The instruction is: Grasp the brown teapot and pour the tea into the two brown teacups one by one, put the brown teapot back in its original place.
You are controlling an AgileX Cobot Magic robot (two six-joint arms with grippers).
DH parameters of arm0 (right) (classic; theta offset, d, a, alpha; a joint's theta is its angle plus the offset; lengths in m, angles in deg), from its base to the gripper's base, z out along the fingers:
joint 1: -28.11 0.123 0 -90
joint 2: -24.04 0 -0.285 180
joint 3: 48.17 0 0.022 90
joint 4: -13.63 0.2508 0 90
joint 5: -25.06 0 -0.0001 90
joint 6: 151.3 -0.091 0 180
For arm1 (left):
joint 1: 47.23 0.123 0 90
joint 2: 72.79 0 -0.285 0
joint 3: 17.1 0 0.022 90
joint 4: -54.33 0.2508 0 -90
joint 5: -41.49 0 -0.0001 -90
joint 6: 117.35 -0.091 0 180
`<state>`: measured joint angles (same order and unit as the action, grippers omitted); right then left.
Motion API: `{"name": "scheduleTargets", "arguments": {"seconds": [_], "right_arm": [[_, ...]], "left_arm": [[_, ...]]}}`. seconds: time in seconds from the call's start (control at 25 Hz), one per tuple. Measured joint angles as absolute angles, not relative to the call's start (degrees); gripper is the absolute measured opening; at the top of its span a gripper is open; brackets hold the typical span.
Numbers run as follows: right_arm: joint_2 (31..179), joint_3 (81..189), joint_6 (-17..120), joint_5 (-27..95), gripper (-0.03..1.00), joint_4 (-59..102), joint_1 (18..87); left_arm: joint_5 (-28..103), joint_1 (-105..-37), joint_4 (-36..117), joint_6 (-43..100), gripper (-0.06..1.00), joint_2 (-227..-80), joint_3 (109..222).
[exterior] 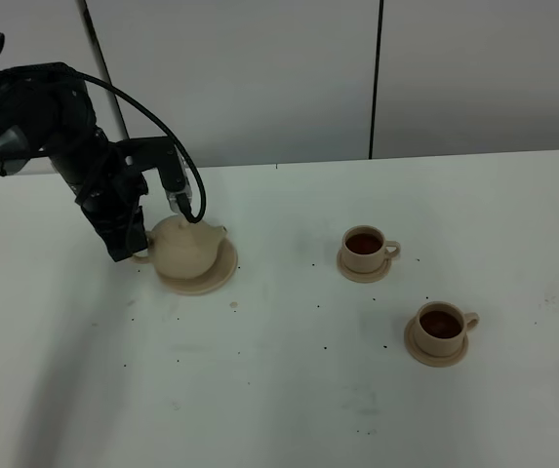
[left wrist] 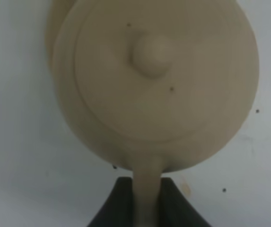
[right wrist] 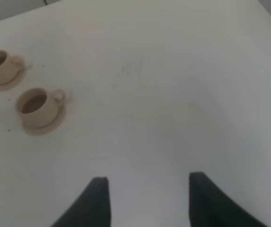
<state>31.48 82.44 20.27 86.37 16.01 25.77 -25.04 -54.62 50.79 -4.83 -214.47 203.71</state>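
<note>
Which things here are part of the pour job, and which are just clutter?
Job:
- teapot, handle in left gripper
- big saucer under it
- far cup, tea in it
- near cup, tea in it

Not job:
- right gripper, open, idle
- dark specks on table

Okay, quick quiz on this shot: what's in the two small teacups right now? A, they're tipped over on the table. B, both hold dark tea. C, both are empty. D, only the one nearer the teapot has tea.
B: in the high view the farther teacup and the nearer teacup each stand upright on a saucer with dark liquid inside.
</note>
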Motion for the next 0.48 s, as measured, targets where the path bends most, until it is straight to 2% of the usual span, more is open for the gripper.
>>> {"name": "scheduleTargets", "arguments": {"seconds": [0.48], "right_arm": [[31.5, 82.4, 20.3, 86.4, 0.38, 16.0, 25.8]], "left_arm": [[-23.1, -54.6, 50.5, -6.0, 0.17, -214.9, 203.7]]}}
